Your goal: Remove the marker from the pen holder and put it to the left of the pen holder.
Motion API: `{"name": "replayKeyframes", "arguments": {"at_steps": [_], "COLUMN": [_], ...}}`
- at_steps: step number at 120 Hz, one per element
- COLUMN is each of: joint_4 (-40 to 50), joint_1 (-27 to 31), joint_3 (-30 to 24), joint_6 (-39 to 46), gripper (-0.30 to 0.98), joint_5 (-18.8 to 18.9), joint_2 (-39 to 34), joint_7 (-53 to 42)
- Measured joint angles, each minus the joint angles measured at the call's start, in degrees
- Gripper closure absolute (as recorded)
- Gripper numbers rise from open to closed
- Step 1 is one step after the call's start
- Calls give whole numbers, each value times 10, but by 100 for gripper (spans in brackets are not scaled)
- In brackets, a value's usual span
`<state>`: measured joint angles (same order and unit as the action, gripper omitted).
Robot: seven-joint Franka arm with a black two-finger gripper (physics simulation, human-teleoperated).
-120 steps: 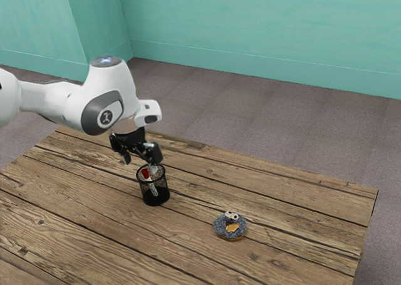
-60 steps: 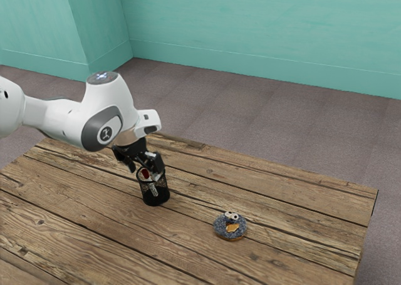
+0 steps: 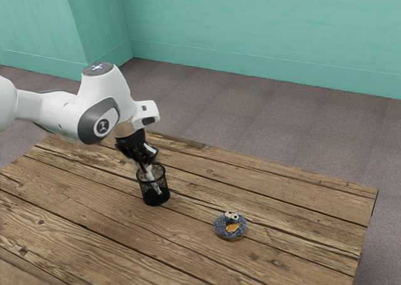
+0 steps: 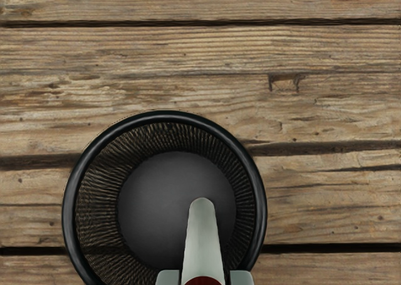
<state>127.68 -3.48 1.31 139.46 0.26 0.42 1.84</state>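
In the exterior view, my gripper (image 3: 145, 162) is above the rim of the black mesh pen holder (image 3: 155, 194), shut on the upper part of the marker (image 3: 154, 181). The marker leans, its pale lower length still inside the holder. Looking down in the wrist view, the pen holder (image 4: 70, 216) is round and open-topped. The marker's grey-white body (image 4: 202, 241) points into it, with dark red at the upper end. The tips of my gripper (image 4: 205, 277) stand on two sides of that red part.
A small blue-grey round object (image 3: 230, 227) with white eyes and an orange-brown patch lies on the wooden table (image 3: 94, 216), toward the exterior view's right from the holder. The holder's raised rim surrounds the marker.
My hand went down to the holder, then rose slightly. The fingers closed on the marker, whose tilt and place inside the holder have shifted. The holder stayed where it was.
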Motion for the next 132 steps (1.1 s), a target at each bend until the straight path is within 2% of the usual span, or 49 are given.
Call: {"name": "replayKeyframes", "arguments": {"at_steps": [15, 48, 68, 102, 116, 132], "joint_4": [-78, -242, -280, -466, -507, -517], "joint_1": [-8, -46, 8, 12, 22, 26], "joint_3": [11, 64, 96, 106, 106, 106], "joint_6": [-89, -429, -579, -720, -748, -765], "gripper": [76, 78, 79, 79, 79, 79], "joint_5": [6, 63, 81, 101, 102, 102], "joint_2": [-3, 27, 110, 317, 363, 378], "joint_7": [2, 1, -1, -8, -13, -19]}}
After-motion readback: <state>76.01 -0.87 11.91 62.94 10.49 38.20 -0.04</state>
